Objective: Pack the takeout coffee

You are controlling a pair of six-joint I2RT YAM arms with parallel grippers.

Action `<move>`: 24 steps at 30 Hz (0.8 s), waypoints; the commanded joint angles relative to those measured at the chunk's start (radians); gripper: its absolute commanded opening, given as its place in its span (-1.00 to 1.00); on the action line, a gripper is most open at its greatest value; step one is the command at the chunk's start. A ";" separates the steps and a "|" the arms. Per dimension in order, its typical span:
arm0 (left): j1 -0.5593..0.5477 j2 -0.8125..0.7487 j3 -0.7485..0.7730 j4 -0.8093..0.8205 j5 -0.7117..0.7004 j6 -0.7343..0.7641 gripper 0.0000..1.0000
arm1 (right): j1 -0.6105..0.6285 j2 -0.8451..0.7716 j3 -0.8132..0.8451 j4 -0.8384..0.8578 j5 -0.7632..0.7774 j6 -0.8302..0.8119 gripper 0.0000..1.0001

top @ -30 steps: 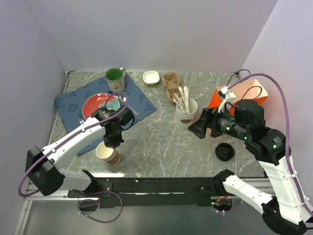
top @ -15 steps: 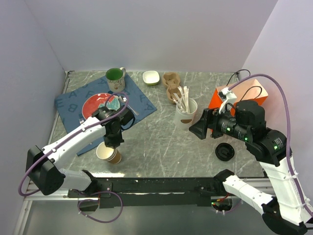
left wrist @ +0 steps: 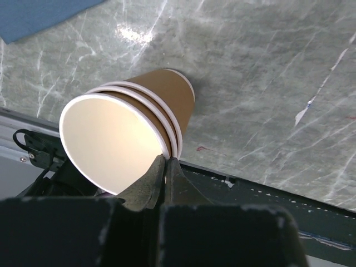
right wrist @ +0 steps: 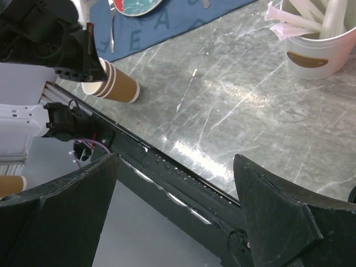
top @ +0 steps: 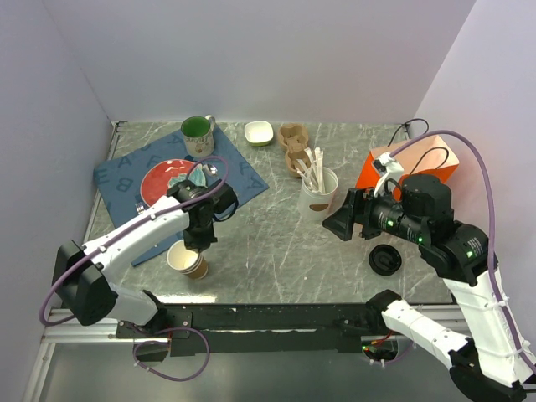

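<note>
At the table's [top: 276, 239] near-left edge, our left gripper [top: 198, 243] pinches shut on the rim of the nested brown cups [top: 186, 263], mouth up. Their black lid [top: 383, 259] lies well apart at three o'clock, nearer our wide-open, empty right gripper [top: 337, 224].

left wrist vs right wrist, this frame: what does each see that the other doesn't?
Left wrist only: the left gripper pinched shut on the top rim.
Right wrist only: the stick holder, the red plate, and the right gripper, open and holding nothing.
Both: cups, their cream inside and nested rims, left gripper, blue mat, table.
</note>
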 commanded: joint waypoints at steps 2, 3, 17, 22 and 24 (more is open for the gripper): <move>-0.015 0.005 0.101 -0.041 -0.020 0.013 -0.98 | -0.005 0.005 -0.014 0.056 -0.030 0.018 0.83; -0.015 0.011 0.111 -0.042 -0.026 0.016 -0.98 | -0.005 0.006 -0.017 0.059 -0.031 0.021 0.83; -0.070 0.138 0.185 -0.039 -0.047 0.046 -0.98 | -0.005 0.017 -0.014 0.050 -0.028 0.011 0.82; -0.102 0.180 0.282 -0.039 -0.043 0.033 -0.98 | -0.005 0.016 -0.075 0.113 -0.056 0.090 0.80; -0.108 0.181 0.271 -0.028 -0.025 0.031 -0.98 | -0.005 0.019 -0.144 0.157 -0.075 0.185 0.77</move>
